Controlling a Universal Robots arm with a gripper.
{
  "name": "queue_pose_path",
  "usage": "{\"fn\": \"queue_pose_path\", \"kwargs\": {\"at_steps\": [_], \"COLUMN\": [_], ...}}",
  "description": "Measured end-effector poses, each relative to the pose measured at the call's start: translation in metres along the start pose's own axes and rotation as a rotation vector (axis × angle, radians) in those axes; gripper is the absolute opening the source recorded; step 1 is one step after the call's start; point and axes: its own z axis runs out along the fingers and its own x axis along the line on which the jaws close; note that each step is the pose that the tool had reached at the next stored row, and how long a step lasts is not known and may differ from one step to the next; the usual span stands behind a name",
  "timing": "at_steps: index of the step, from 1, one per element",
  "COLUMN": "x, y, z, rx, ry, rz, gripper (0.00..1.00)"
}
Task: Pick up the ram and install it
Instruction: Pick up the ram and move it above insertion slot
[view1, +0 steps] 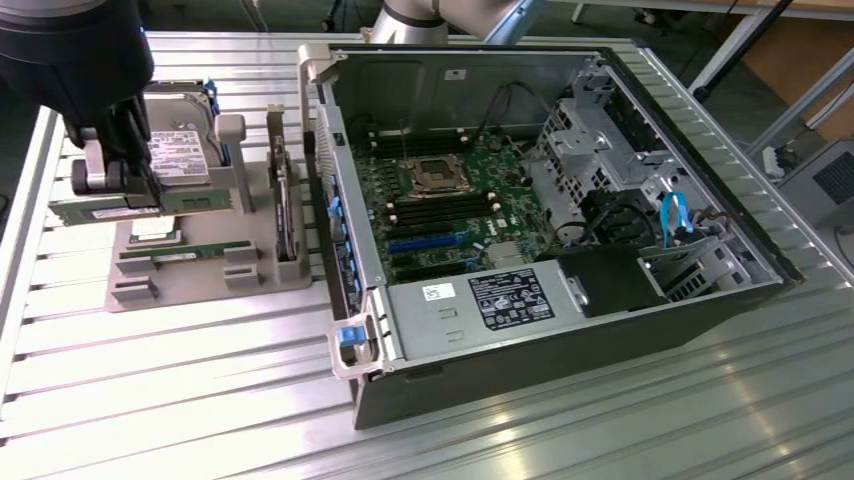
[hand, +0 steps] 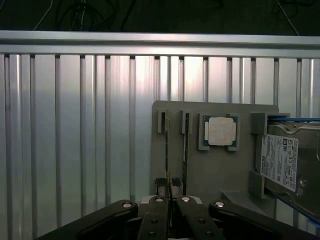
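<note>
**Supervisor:** Report jaw condition.

**Operator:** I read the gripper (hand: 170, 192) as closed almost fully. Its two fingers are pinched on the thin edge of the ram (view1: 184, 205). The grip is at mid-length, and the green stick shows on either side of the fingers.

**Supervisor:** List the scene, largest item first.

**Operator:**
1. Ribbed aluminium table (view1: 174, 380). It carries everything.
2. Open computer case (view1: 534, 370). It lies on its side at the exterior view's right, with the motherboard (view1: 454, 200) exposed.
3. Grey parts tray (view1: 200, 285). It sits just beside the case, at the exterior view's left.
4. Hard drive (hand: 287, 165). It lies flat in the tray.
5. Dark expansion card (view1: 283, 200). It stands on edge at the tray side nearest the case.
6. Second memory stick (view1: 174, 252). It is seated in a tray slot.
7. Square silver processor (hand: 221, 131). It lies flat in its own tray recess.

**Supervisor:** Where is the ram?

**Operator:** It is held level over the tray, in front of the hard drive and well apart from the motherboard. It is fully out of its slot.
</note>
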Motion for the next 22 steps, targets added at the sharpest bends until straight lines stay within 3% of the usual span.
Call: {"fn": "queue_pose_path", "kwargs": {"at_steps": [22], "x": [0.0], "y": [0.0006], "z": [-0.0138], "rx": [0.0], "ry": [0.0], "rz": [0.0], "gripper": [0.12]}}
